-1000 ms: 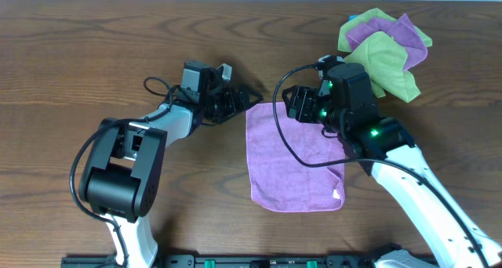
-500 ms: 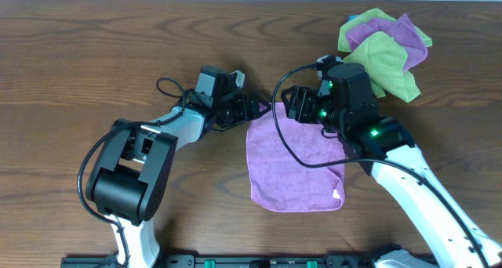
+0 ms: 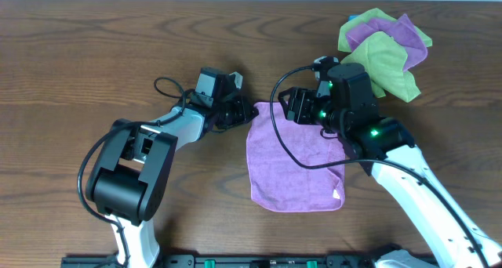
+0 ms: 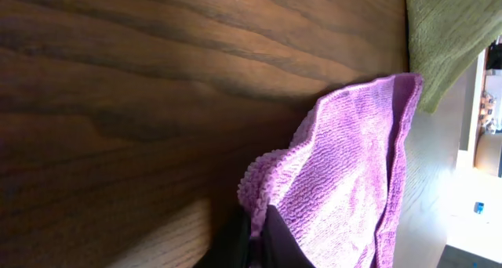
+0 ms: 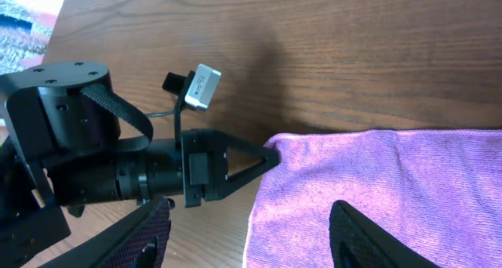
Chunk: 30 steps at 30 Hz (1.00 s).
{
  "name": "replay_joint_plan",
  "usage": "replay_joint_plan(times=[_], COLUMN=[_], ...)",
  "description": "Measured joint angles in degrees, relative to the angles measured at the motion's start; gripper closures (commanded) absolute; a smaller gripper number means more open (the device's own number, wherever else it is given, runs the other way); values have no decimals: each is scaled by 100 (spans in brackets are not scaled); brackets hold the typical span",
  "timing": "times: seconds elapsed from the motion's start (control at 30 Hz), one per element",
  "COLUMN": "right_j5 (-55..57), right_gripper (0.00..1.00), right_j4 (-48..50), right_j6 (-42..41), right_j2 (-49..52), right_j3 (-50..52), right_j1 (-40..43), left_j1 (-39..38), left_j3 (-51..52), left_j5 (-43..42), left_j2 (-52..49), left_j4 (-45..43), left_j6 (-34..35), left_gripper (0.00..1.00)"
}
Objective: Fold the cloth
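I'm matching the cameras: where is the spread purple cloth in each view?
Overhead: purple cloth just right of centre.
Left wrist: cloth lower right, its corner bunched at the left end effector.
Right wrist: cloth along the lower right, cut by the frame.
Shared landmark: the cloth corner pinched by the left end effector.

the left arm and right arm share white links, bulky black joints and looping black cables; green lights dot the right, and the left gripper is a black wedge.
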<state>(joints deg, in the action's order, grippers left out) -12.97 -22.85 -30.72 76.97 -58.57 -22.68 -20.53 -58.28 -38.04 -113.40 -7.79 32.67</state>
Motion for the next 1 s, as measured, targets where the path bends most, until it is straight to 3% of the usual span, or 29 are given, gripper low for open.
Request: replay_joint_plan(times=[0.2,0.53,0.7,0.73,0.87,0.93,1.0], right_j5=[-17,-20,125,238,542,640,748], right_gripper=[36,37,34,32,29,28,28], right_j4=[-2,-380,-986,-1202,-1554,-1611,-1681], right_j6=[0,127,365,463,743,914,1060], right_j2=[0,0,0,0,103,234,409], right_j3=[0,0,-2,-2,-2,-2,-4], right_j1=[0,0,-9,-24,-114,-208,-289], left_j1=[94,1241,1462,1478,1493,1491,1493], left_j3=[0,-125,-474,-555,-754,-800,-809], left_j5=[98,98,103,118,184,210,225], left_j2=[0,0,0,0,0,0,0], left_j4=[-24,-28,-24,-26,-11,-11,20], left_j6=[-166,-407,-570,-592,-651,-662,-673], left_gripper=[94,94,91,84,19,3,5])
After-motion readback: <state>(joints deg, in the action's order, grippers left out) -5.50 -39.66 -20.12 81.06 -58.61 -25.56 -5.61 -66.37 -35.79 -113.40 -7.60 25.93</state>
